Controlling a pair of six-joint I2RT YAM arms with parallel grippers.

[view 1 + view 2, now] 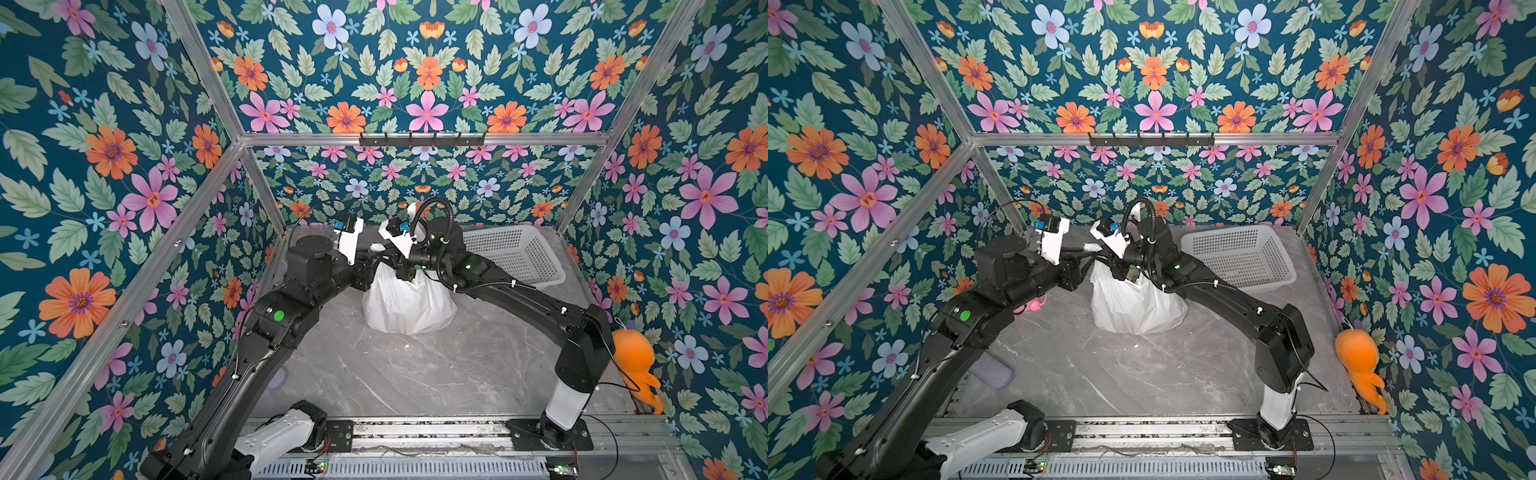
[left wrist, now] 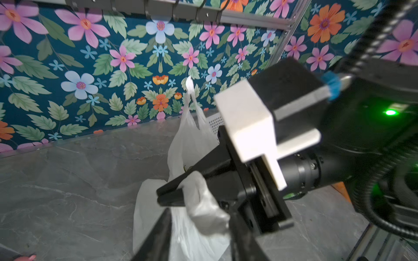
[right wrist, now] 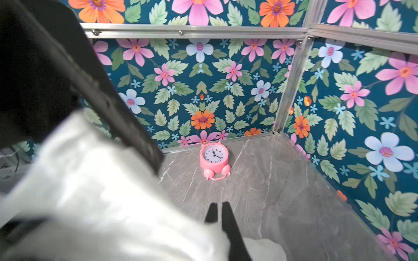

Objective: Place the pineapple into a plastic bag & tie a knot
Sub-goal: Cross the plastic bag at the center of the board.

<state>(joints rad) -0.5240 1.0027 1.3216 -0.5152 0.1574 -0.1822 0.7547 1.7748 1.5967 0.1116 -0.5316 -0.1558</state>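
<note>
The white plastic bag [image 1: 409,309] [image 1: 1133,307] stands bulging on the grey marble table, under both grippers. The pineapple is hidden inside it. My right gripper [image 2: 169,196] [image 3: 219,209] is shut on one of the bag's handle straps, pinching it above the bag's mouth. A bunched wad of strap [image 2: 203,203] hangs at those jaws; whether it is the knot I cannot tell. My left gripper [image 2: 201,213] [image 1: 1092,253] is open, its fingers apart on either side of that wad. Another strap end [image 2: 189,85] sticks straight up.
A white perforated basket [image 1: 515,253] sits at the back right, close behind the right arm. A pink alarm clock [image 3: 214,158] lies on the table at the left. An orange plush toy [image 1: 636,365] leans on the right wall. A black hook rail [image 1: 422,139] runs overhead.
</note>
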